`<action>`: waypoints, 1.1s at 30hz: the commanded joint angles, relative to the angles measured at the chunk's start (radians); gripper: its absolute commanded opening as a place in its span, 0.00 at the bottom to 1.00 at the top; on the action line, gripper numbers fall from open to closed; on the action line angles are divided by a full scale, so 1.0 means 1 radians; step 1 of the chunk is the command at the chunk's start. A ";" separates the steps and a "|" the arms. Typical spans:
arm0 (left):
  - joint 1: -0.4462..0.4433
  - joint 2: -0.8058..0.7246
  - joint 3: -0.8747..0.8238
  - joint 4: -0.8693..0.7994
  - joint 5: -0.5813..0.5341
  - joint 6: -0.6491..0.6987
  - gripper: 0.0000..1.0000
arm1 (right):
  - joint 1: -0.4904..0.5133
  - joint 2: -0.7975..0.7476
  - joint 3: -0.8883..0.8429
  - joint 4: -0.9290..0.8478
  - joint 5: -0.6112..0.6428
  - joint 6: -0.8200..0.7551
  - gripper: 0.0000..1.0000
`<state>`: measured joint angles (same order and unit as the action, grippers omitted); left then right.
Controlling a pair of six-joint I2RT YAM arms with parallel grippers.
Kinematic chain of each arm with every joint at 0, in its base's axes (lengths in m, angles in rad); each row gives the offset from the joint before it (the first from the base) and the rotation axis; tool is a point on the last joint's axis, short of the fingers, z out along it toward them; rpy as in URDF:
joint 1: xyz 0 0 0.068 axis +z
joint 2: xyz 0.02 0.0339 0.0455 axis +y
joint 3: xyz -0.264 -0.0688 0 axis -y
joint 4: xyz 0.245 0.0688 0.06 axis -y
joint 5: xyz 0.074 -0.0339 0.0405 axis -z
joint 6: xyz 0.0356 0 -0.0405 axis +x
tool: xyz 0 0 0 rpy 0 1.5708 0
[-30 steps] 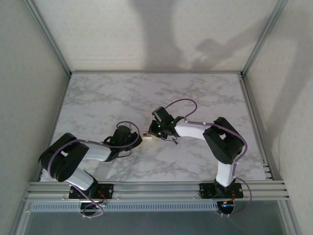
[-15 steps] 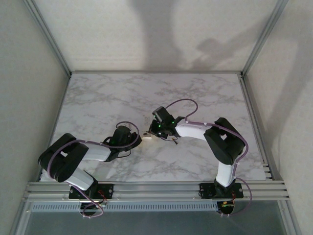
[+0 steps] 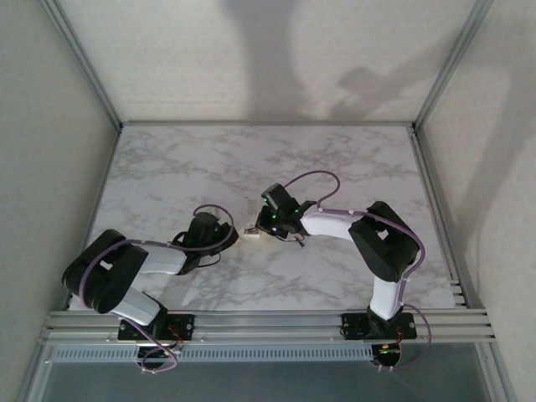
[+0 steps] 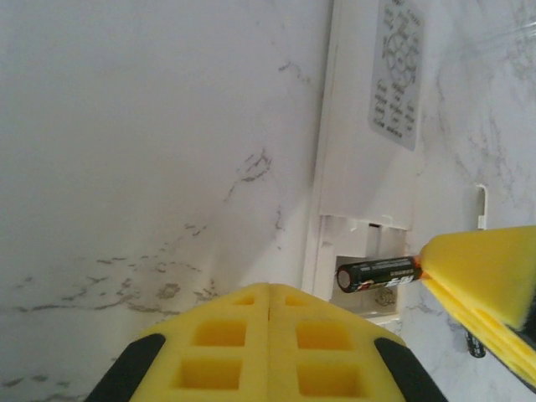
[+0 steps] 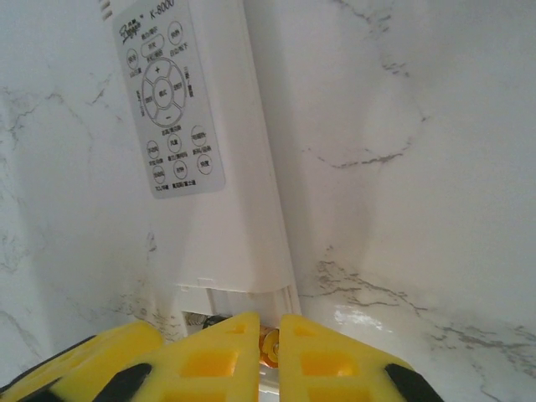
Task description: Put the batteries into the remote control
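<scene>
Remote control (image 5: 209,167): one; batteries (image 4: 378,273): two, one in right gripper (image 5: 268,323), one on the table; left gripper (image 4: 269,290) closed, empty

The left arm (image 3: 159,260) and right arm (image 3: 331,222) have black joints and white links, with purple cables (image 3: 311,173) looping along them. Green lights (image 3: 275,215) dot the right arm. The left gripper (image 4: 268,289) has yellow fingers (image 4: 218,343) with square pockets.

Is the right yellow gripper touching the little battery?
Touching. In the left wrist view the battery sticks out from the right gripper, and its end is pinched at the yellow fingertips with no gap.
</scene>
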<state>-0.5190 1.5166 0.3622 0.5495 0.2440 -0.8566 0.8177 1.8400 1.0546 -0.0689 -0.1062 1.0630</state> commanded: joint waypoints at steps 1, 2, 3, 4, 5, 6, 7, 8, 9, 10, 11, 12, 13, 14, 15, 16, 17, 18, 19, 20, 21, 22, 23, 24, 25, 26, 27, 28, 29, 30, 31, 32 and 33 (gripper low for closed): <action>0.001 0.022 0.011 0.046 0.045 0.016 0.00 | -0.008 -0.023 -0.017 0.022 0.019 0.006 0.11; -0.005 0.023 0.013 0.049 0.047 0.016 0.00 | -0.006 -0.027 -0.018 0.025 0.019 0.005 0.11; -0.012 0.024 0.016 0.051 0.048 0.016 0.00 | -0.007 -0.027 -0.019 0.025 0.019 0.005 0.11; -0.017 0.026 0.020 0.052 0.047 0.017 0.00 | -0.007 -0.028 -0.019 0.030 0.019 0.005 0.11; -0.023 0.029 0.024 0.053 0.046 0.016 0.00 | -0.007 -0.027 -0.019 0.030 0.019 0.005 0.11; -0.027 0.032 0.023 0.056 0.046 0.013 0.00 | -0.008 -0.024 -0.018 0.031 0.017 0.005 0.11; -0.028 0.037 0.023 0.064 0.049 0.007 0.00 | -0.006 -0.021 -0.016 0.031 0.015 0.005 0.11; -0.029 0.045 0.023 0.073 0.055 0.004 0.00 | -0.006 -0.018 -0.016 0.035 0.013 0.007 0.12; -0.030 0.051 0.023 0.080 0.059 0.001 0.00 | -0.006 -0.015 -0.017 0.038 0.013 0.008 0.11; -0.033 0.058 0.023 0.084 0.061 -0.002 0.00 | -0.007 -0.014 -0.018 0.041 0.012 0.009 0.11; -0.036 0.064 0.024 0.086 0.062 -0.003 0.00 | -0.006 -0.014 -0.017 0.041 0.013 0.011 0.11; -0.038 0.066 0.024 0.090 0.064 -0.004 0.00 | -0.007 -0.018 -0.018 0.042 0.016 0.011 0.11; -0.042 0.070 0.025 0.091 0.064 -0.004 0.00 | -0.007 -0.021 -0.019 0.041 0.022 0.011 0.11; -0.044 0.072 0.026 0.092 0.064 -0.007 0.00 | -0.006 -0.024 -0.021 0.037 0.030 0.012 0.11; -0.045 0.072 0.026 0.095 0.065 -0.006 0.00 | -0.007 -0.028 -0.021 0.035 0.034 0.011 0.11; -0.047 0.072 0.027 0.095 0.064 -0.008 0.00 | -0.006 -0.027 -0.019 0.035 0.033 0.012 0.11; -0.049 0.072 0.027 0.096 0.064 -0.007 0.00 | -0.006 -0.023 -0.014 0.030 0.034 0.012 0.11; -0.049 0.074 0.027 0.095 0.064 -0.007 0.00 | -0.006 -0.021 -0.010 0.027 0.035 0.012 0.11; -0.049 0.074 0.028 0.095 0.062 -0.008 0.00 | -0.007 -0.016 -0.009 0.030 0.033 0.014 0.12; -0.049 0.075 0.029 0.093 0.062 -0.009 0.00 | -0.007 -0.012 -0.005 0.029 0.034 0.015 0.11; -0.050 0.075 0.028 0.093 0.063 -0.009 0.00 | -0.007 -0.006 -0.003 0.025 0.031 0.016 0.11; -0.050 0.074 0.028 0.093 0.062 -0.009 0.00 | -0.006 -0.002 0.001 0.018 0.033 0.015 0.11; -0.049 0.074 0.028 0.093 0.062 -0.009 0.00 | -0.006 0.003 0.001 0.017 0.033 0.015 0.11; -0.049 0.074 0.027 0.093 0.063 -0.009 0.00 | -0.006 0.007 0.001 0.018 0.030 0.015 0.11; -0.050 0.075 0.029 0.093 0.063 -0.009 0.00 | -0.007 0.011 0.001 0.022 0.024 0.018 0.11; -0.050 0.076 0.030 0.093 0.063 -0.009 0.00 | -0.006 0.014 -0.001 0.031 0.016 0.021 0.11; -0.050 0.076 0.030 0.096 0.064 -0.009 0.00 | -0.005 0.016 -0.002 0.040 0.008 0.023 0.11; -0.050 0.079 0.031 0.097 0.065 -0.010 0.00 | -0.001 0.019 0.000 0.048 0.001 0.025 0.12; -0.051 0.082 0.033 0.099 0.067 -0.010 0.00 | 0.002 0.021 0.001 0.053 -0.004 0.022 0.12; -0.051 0.084 0.034 0.102 0.069 -0.012 0.00 | 0.007 0.028 0.009 0.053 -0.013 0.016 0.12; -0.053 0.086 0.036 0.104 0.069 -0.013 0.00 | 0.010 0.035 0.018 0.049 -0.023 0.012 0.12; -0.055 0.088 0.039 0.105 0.071 -0.014 0.00 | 0.015 0.043 0.025 0.049 -0.032 0.007 0.12; -0.056 0.089 0.041 0.105 0.070 -0.015 0.00 | 0.018 0.051 0.031 0.048 -0.042 0.004 0.12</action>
<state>-0.5579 1.5856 0.3771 0.6289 0.2943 -0.8616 0.8188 1.8530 1.0519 -0.0414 -0.1101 1.0698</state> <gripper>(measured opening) 0.042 0.119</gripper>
